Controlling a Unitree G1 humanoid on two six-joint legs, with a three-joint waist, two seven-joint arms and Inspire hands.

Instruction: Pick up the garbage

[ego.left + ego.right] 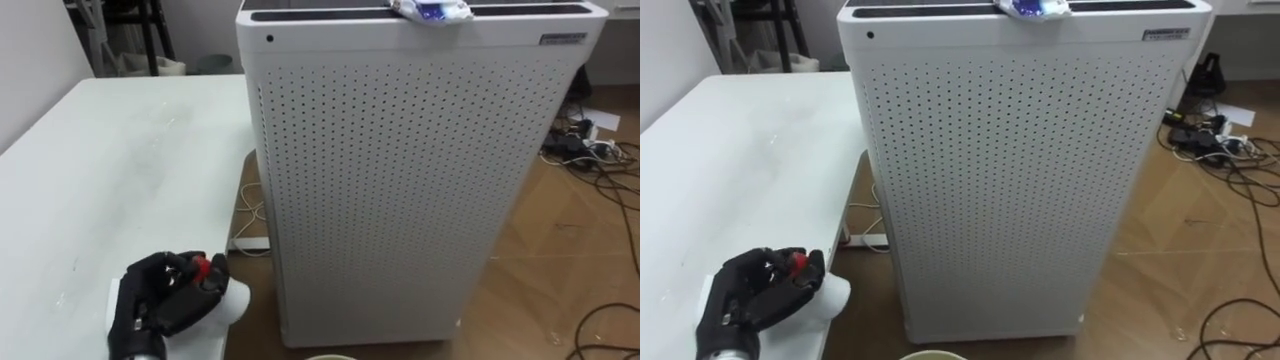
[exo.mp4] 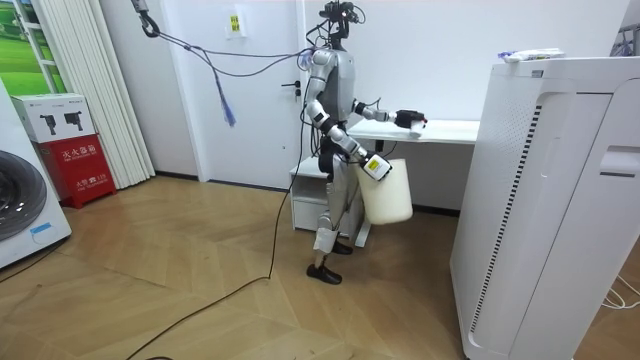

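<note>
L hand (image 1: 170, 300): arm fwd, low over table (image 1: 100, 180) edge, fingers curled in, white object held. R hand (image 2: 377, 166): at bucket (image 2: 388, 195) top, grip can't tell. Purifier (image 1: 400, 180): just right of L hand, narrow floor gap btwn. Garbage (image 1: 430, 10): in L hand.

Home-like test room: washing machine (image 2: 20, 205), air purifier (image 1: 400, 180), parquet floor (image 2: 180, 260), loose cables (image 1: 600, 160).
</note>
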